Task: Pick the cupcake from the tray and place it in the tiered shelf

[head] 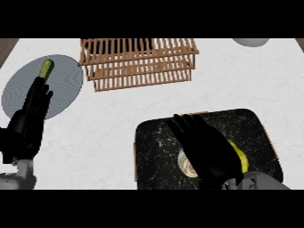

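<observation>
A black marbled tray (pixel 161 142) lies at the lower right of the counter. My right hand (pixel 203 149) stretches over it with straight fingers pointing up and left. Under the hand, a pale round cupcake (pixel 184 164) peeks out at its left, and a yellow-green item (pixel 240 156) shows at its right. The wooden slatted tiered shelf (pixel 140 62) stands at the back centre, empty as far as I can see. My left hand (pixel 28 120) rests open at the left, fingers up, over the edge of a grey plate.
A grey round plate (pixel 62 80) at the left holds a green cucumber-like piece (pixel 46 68). A pale bowl (pixel 252 42) shows at the top right edge. Dark wood borders the counter at both upper corners.
</observation>
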You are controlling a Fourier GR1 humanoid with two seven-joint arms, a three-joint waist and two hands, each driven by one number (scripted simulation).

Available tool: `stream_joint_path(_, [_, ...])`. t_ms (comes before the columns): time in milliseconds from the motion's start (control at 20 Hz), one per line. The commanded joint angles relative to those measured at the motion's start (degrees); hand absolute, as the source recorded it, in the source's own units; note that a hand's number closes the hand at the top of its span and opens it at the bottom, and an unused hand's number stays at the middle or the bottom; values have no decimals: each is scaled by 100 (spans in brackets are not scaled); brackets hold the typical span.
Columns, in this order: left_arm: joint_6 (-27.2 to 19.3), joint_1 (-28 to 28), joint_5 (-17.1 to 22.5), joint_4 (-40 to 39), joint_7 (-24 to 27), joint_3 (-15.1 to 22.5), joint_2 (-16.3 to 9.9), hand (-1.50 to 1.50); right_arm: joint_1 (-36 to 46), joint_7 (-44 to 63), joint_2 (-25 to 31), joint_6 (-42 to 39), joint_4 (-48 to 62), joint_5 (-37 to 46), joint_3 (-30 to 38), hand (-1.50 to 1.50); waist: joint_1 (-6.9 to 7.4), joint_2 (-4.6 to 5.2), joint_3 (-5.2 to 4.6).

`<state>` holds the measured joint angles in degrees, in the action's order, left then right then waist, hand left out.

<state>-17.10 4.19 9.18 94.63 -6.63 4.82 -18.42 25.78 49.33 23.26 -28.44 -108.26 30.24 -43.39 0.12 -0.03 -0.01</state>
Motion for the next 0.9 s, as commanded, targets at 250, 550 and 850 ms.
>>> stream_joint_path(250, [272,44,-214,-67,57,-267,213,0,-959,-782,-140,69,195,1097,122,-150,-13,0,1])
stream_joint_path(550, [414,109,-305,198,-377,-476,177,0,-957,-1186,-556,-108,316,1394,462,-150,-2,-3,1])
stream_joint_path(850, [383,127,-582,344,-483,-344,470,0,-896,-1641,-1027,-111,989,1768,644,-150,6,1,1])
